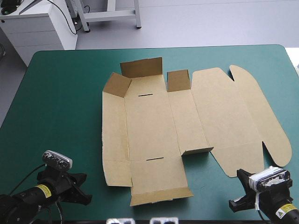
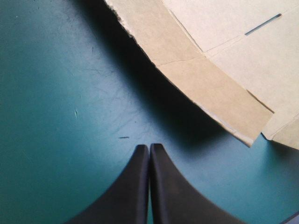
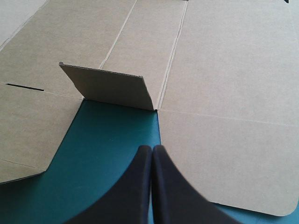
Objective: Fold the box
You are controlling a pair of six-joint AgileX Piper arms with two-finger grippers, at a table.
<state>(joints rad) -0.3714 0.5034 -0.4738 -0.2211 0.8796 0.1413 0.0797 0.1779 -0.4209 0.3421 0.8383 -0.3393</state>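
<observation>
The brown box (image 1: 187, 121) lies spread as a cut sheet on the teal-green cover, mostly flat. Its far flaps (image 1: 141, 67) and one small near flap (image 1: 197, 151) stand partly raised. My left gripper (image 1: 79, 189) rests near the table's front left corner, shut and empty, short of the sheet's near-left corner (image 2: 243, 130). My right gripper (image 1: 238, 191) sits at the front right, shut and empty, just off the lid's near edge. In the right wrist view its tips (image 3: 151, 148) point at the raised small flap (image 3: 110, 88) ahead, with bare cover between.
Bare teal-green cover (image 1: 56, 102) stretches left of the sheet and along the far edge. The lid's rounded flap (image 1: 264, 116) reaches close to the table's right edge. A white cabinet (image 1: 37, 23) stands beyond the far left corner.
</observation>
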